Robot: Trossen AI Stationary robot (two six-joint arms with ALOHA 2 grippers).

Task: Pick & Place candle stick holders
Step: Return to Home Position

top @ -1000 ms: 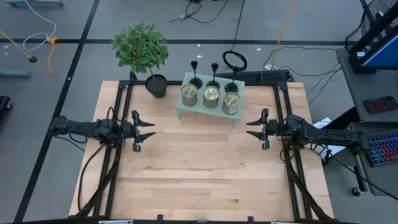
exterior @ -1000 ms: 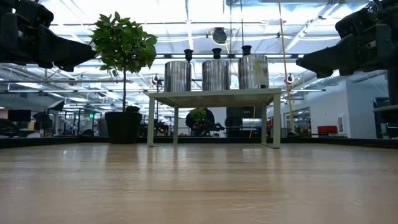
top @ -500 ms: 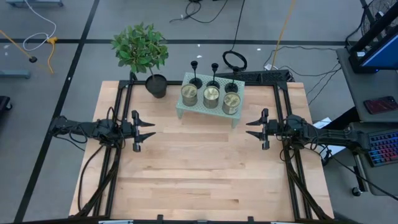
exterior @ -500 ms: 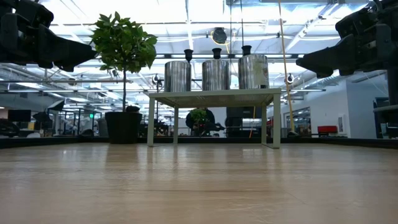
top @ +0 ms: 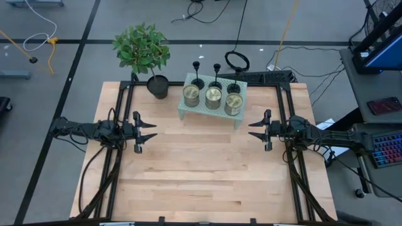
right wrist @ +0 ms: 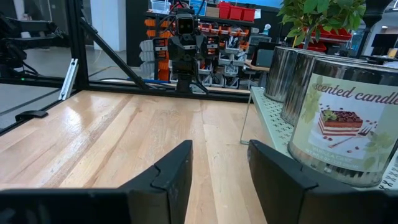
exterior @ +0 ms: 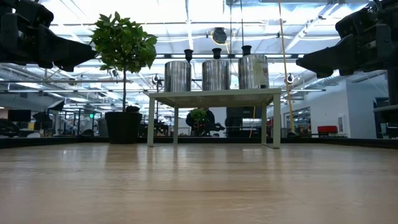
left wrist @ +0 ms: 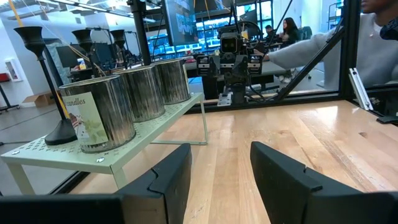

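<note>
Left gripper and right gripper hanging partly open, empty; holders sitting on shelf, well beyond and between them.

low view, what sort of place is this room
Likely a robotics lab: left gripper and right gripper hang open over a wooden table, cables on the floor, shelves of parts bins beyond.

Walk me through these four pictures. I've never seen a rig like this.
Two dark robot arms work at a pale wooden table. One picture looks down from above, one level across the tabletop, one from each arm's wrist. The left gripper and right gripper hang open at the sides, holding nothing. At the far edge a pale green perforated shelf carries three metal tin candles, with three thin black candle stick holders behind them. A potted green plant stands beside it.
</note>
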